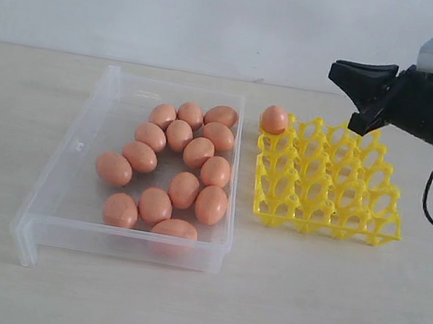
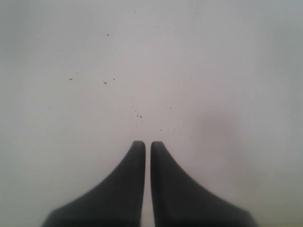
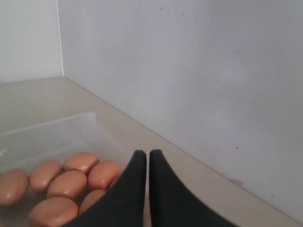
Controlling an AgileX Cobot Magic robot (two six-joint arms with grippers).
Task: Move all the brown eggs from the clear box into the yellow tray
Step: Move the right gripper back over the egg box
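1. Right gripper (image 1: 337, 69) hangs in the air above the far right part of the tray (image 1: 330, 228), tips aimed toward the box (image 1: 129, 235). Nothing is in it.
2. Its wrist view confirms this: the gripper (image 3: 144, 154) has both black fingers pressed together, with only a hairline between them.
3. One egg (image 1: 274, 119) sits in the tray's far-left corner cup, the corner nearest the box. Every other cup looks bare.
4. The other eggs (image 1: 188, 170), some fifteen, lie clustered in the right half of the box, many touching each other. One rests against the near wall.
5. The right wrist view catches a handful of those eggs (image 3: 71, 183) beyond the fingers, with the pale wall (image 3: 213, 94) behind.
6. Box and tray sit side by side on the table (image 1: 324, 313), close but apart, box on the left.
7. Left gripper (image 2: 147, 143) shows only in its own view: fingers squeezed together, holding nothing, in front of a plain pale speckled surface.
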